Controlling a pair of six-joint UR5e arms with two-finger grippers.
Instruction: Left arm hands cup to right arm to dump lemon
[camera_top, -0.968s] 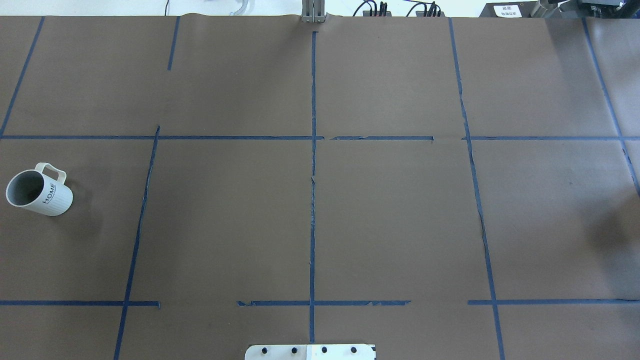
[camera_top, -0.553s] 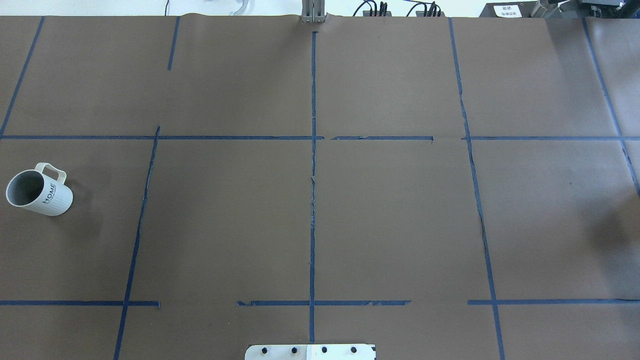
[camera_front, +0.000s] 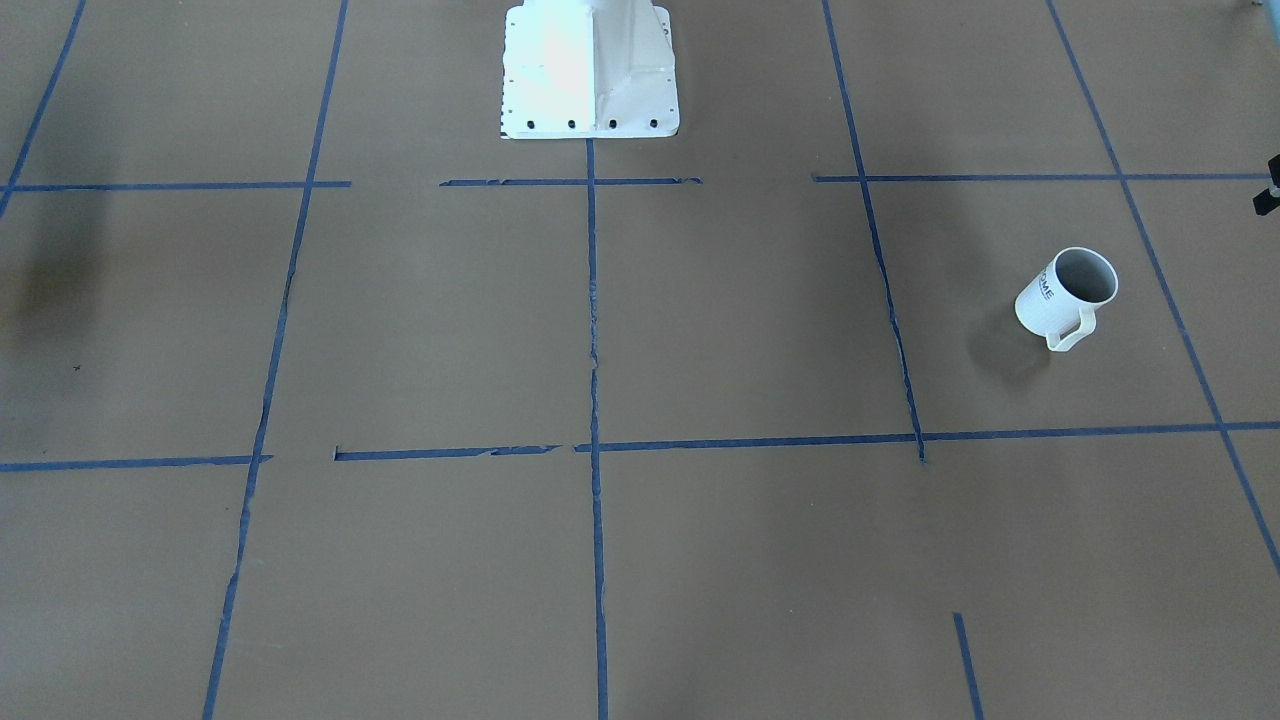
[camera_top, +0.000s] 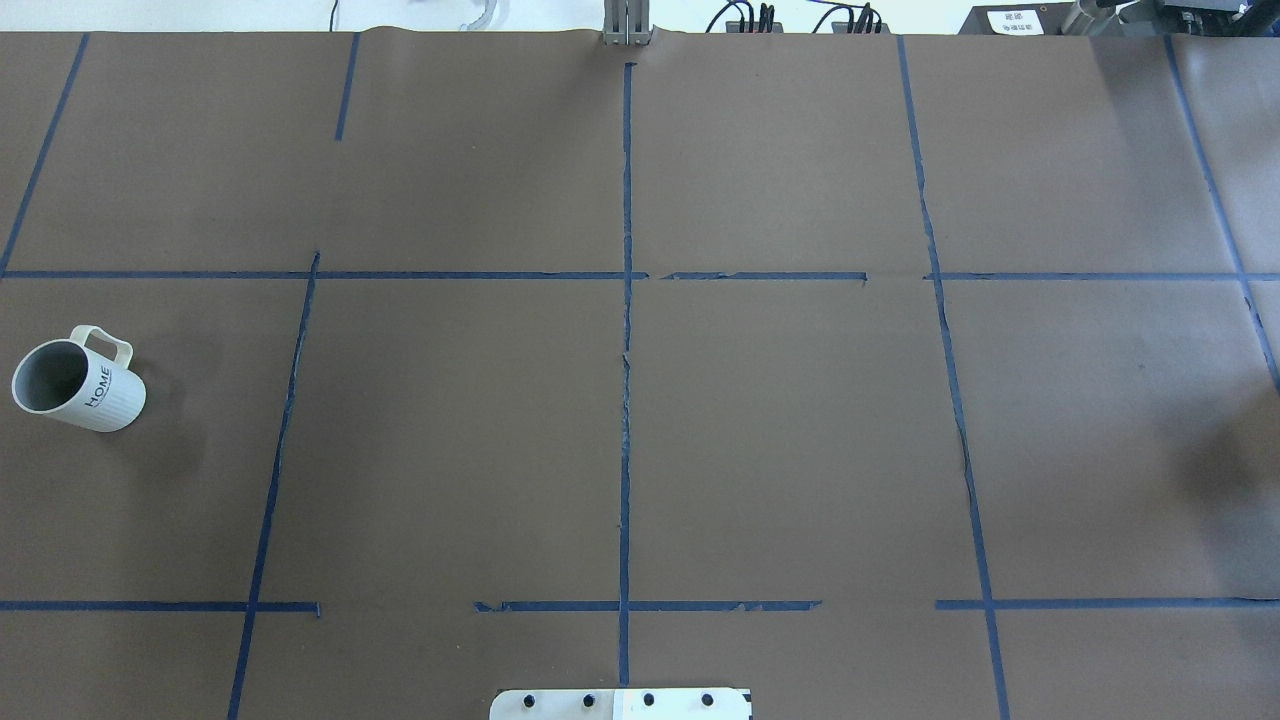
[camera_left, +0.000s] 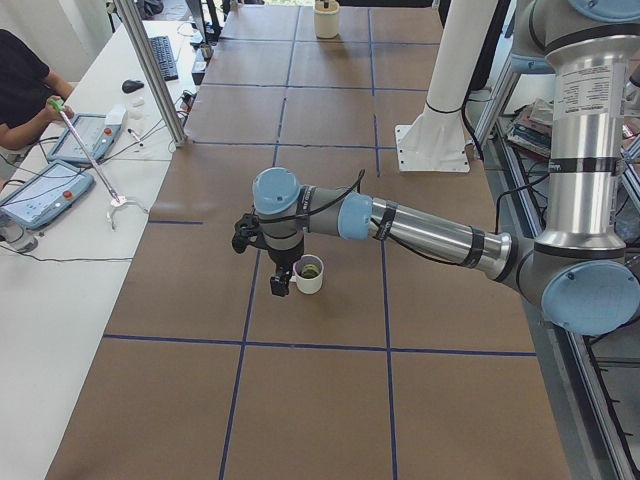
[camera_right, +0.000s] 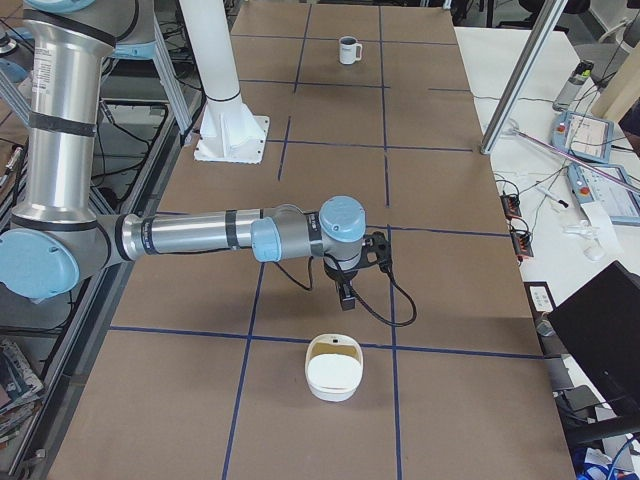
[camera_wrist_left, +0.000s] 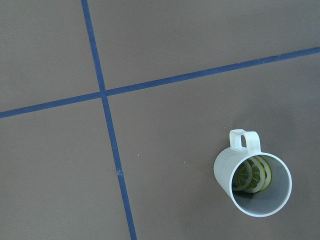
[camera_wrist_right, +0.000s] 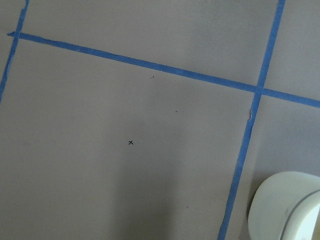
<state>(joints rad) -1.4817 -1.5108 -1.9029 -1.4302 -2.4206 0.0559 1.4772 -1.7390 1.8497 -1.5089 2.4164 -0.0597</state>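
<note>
Between blue tape lines (camera_top: 150, 275), upright cup (camera_top: 78, 385)

Robotics lab; tape-gridded table (camera_left: 320, 400), teach pendants (camera_left: 45, 193)

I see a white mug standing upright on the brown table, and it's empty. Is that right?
Not quite. The mug does stand upright on the brown table, but it isn't empty. The left wrist view looks straight down into it and shows a lemon slice lying inside.

Brown table (camera_top: 800, 450) — blue tape (camera_top: 626, 400) (gridded), white bench (camera_left: 60, 300)
</note>
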